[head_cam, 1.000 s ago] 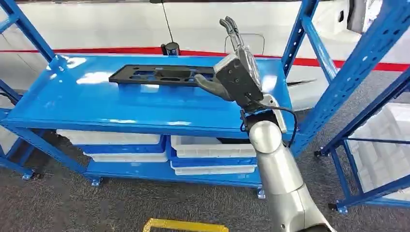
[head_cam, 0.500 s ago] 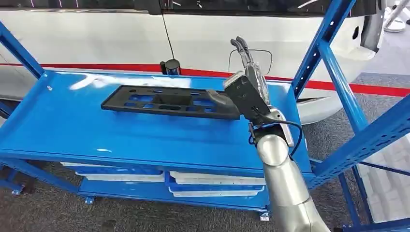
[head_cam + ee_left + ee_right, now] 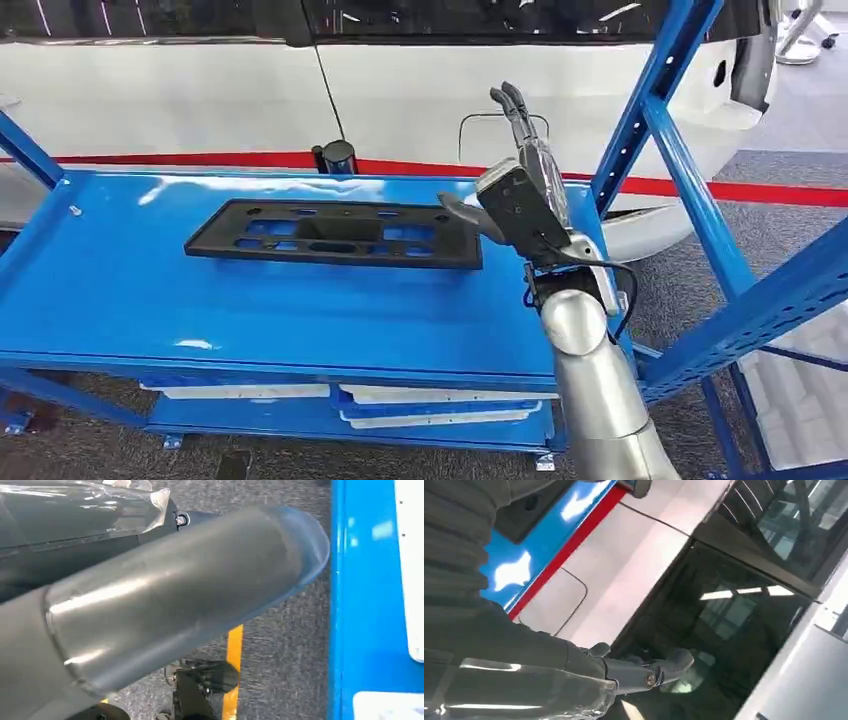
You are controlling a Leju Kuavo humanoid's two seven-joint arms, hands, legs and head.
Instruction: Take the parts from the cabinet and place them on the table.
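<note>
A long flat black part (image 3: 335, 233) with several cut-outs lies on the top board of the blue cabinet (image 3: 250, 310). My right hand (image 3: 515, 195) is raised at the part's right end. Its fingers (image 3: 512, 105) point roughly up and close together, and its thumb reaches over the part's end corner; I cannot tell if it touches. The hand holds nothing. In the right wrist view, the fingers (image 3: 644, 672) stretch out in front of a dark window, with the blue board (image 3: 514, 565) behind. In the left wrist view, my left hand (image 3: 85, 510) hangs beside the cabinet, its fingers cut off.
A white vehicle body (image 3: 200, 100) with a red stripe stands right behind the cabinet. A small dark cylinder (image 3: 337, 157) sits at the board's back edge. Blue uprights (image 3: 650, 110) rise to the right. White bins (image 3: 440, 395) fill the lower shelf. Yellow tape (image 3: 232, 670) marks the floor.
The whole picture has shifted, so the camera has moved nearer and the cabinet looks larger. My right hand stays at the part's right end, and the part lies where it was.
</note>
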